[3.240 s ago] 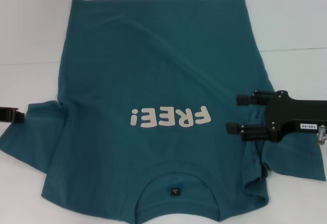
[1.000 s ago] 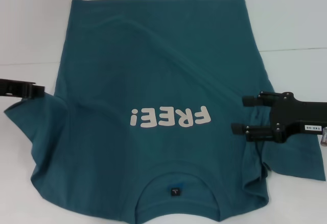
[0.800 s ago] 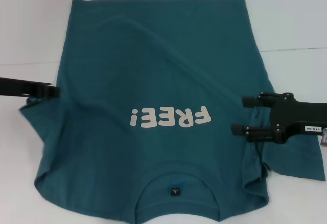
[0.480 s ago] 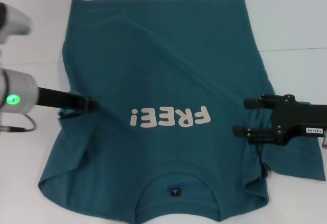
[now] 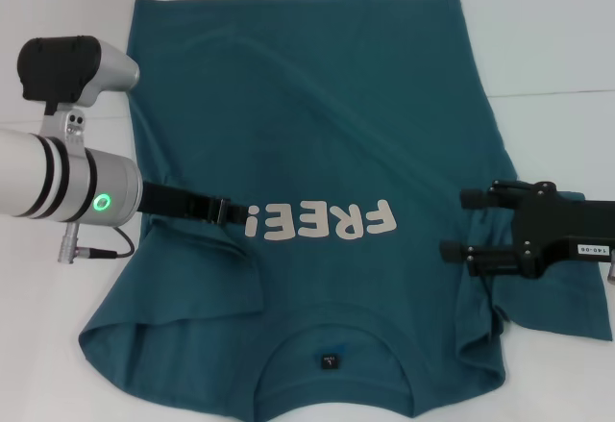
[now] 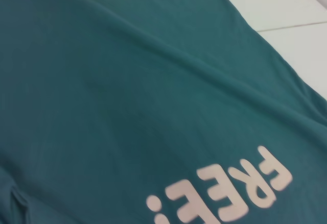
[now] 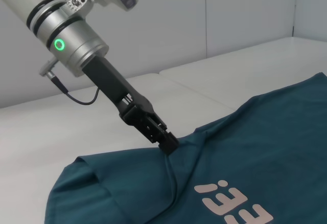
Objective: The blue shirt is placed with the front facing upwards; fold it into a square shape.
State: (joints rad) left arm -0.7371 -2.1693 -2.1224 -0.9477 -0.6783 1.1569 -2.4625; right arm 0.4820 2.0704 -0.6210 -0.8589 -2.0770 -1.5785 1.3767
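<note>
Here the white surface (image 5: 557, 28) carries the blue shirt (image 5: 307, 105), spread front up across most of it, collar at the near edge and hem at the far edge. The shirt's left sleeve is folded in over the chest, leaving a raised crease down the left side. My left arm reaches in low from the left, a green light glowing on its silver wrist; my left tool (image 5: 233, 213) is clamped together on the folded-over cloth just beside the exclamation mark. My right tool (image 5: 459, 224) hovers over the shirt's right edge near the right sleeve, its two black fingers apart and holding nothing. White block letters read "FREE!" (image 5: 320, 220), upside down from my head. A small dark neck label (image 5: 331, 359) sits inside the collar.
</note>
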